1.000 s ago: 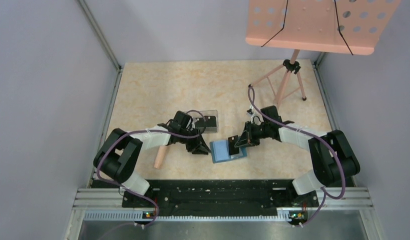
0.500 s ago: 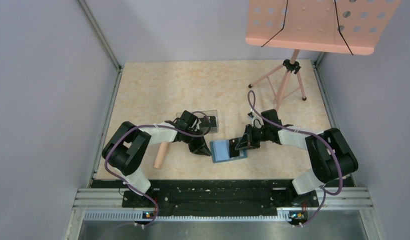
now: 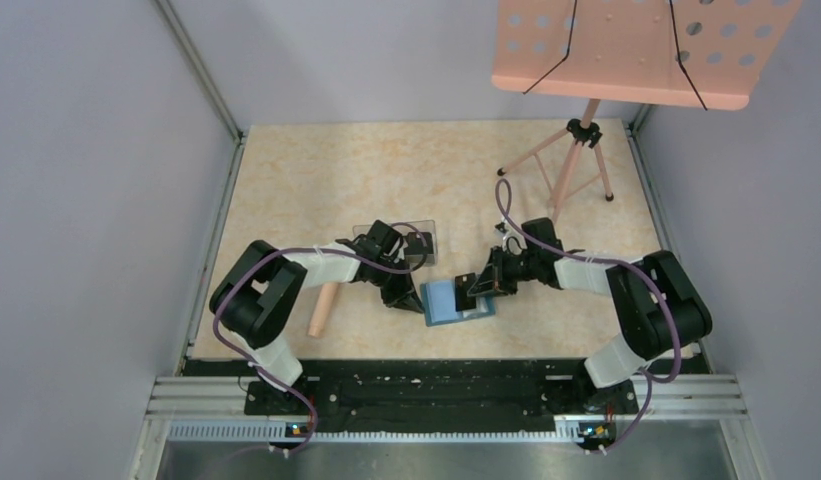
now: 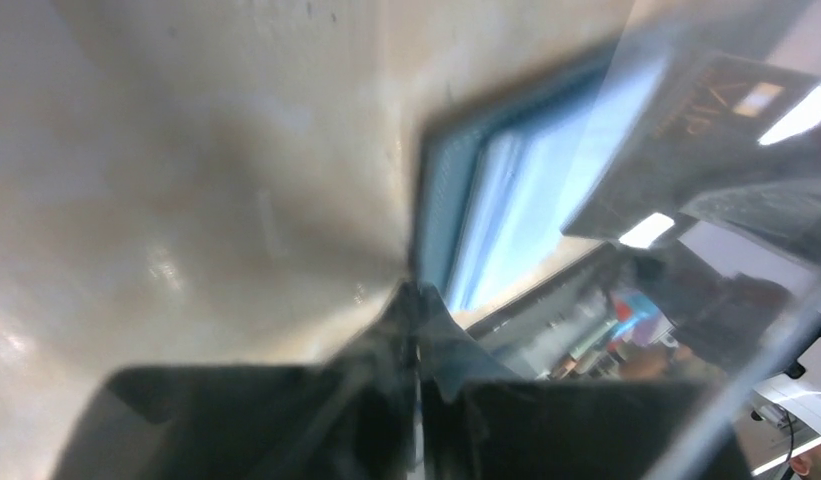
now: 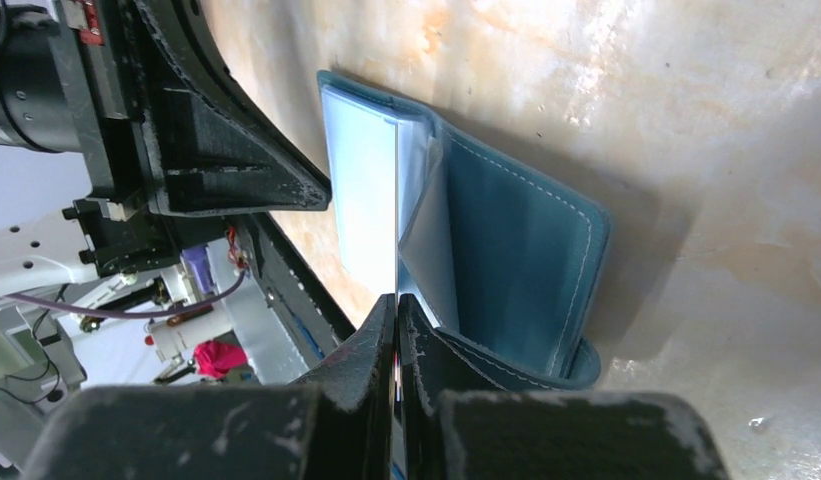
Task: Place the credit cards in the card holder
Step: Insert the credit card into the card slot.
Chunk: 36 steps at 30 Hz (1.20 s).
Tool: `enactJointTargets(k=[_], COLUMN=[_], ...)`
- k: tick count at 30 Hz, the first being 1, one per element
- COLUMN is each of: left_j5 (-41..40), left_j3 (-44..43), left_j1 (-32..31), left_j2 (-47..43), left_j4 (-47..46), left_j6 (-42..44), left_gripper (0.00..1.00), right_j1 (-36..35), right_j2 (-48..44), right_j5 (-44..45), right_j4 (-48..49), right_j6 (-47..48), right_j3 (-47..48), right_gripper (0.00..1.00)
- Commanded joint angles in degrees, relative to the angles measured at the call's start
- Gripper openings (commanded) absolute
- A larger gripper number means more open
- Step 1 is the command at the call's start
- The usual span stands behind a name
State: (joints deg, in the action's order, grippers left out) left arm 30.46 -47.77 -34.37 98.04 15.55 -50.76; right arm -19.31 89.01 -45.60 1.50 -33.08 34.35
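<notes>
The teal-blue card holder (image 3: 448, 303) lies open on the table, its light blue inner faces up; it also shows in the right wrist view (image 5: 526, 260) and, blurred, in the left wrist view (image 4: 506, 190). My right gripper (image 3: 478, 290) (image 5: 396, 298) is shut on a black credit card (image 3: 469, 288), seen edge-on (image 5: 396, 200) and reaching into the fold between the inner faces. My left gripper (image 3: 406, 297) (image 4: 418, 292) is shut, its tips at the holder's left edge. Another black card (image 3: 416, 243) sits in the clear plastic box (image 3: 431, 232).
A pale wooden cylinder (image 3: 321, 308) lies under my left arm. A pink music stand (image 3: 576, 165) stands at the back right, its perforated tray (image 3: 636, 50) overhead. Grey walls close in the table on three sides.
My left arm has come down and its gripper has shut at the holder's left edge. My right gripper has stayed over the holder with the card.
</notes>
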Motion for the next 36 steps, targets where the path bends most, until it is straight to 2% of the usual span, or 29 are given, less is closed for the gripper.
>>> enactJointTargets(k=[1, 19, 29, 36], left_j5=[-0.4, -0.4, -0.3, -0.4], left_j3=[-1.2, -1.8, -2.8, -3.2], left_j1=[-0.4, -0.9, -1.4, -1.8], left_j2=[1.4, 2.5, 3.5, 3.9], left_j4=[1.8, 2.4, 3.1, 3.3], left_j6=[0.6, 1.0, 1.3, 1.4], left_gripper=[0.0, 0.0, 0.0, 0.0], right_j1=[0.5, 2.0, 2.0, 2.0], right_j2=[1.5, 2.7, 4.0, 5.2], right_j5=[-0.6, 3.3, -1.8, -3.4], right_j4=[2.2, -3.0, 4.7, 5.6], right_j6=[-0.5, 1.6, -2.9, -3.5], right_j3=[-0.6, 2.4, -0.6, -1.5], right_gripper=[0.0, 0.0, 0.0, 0.0])
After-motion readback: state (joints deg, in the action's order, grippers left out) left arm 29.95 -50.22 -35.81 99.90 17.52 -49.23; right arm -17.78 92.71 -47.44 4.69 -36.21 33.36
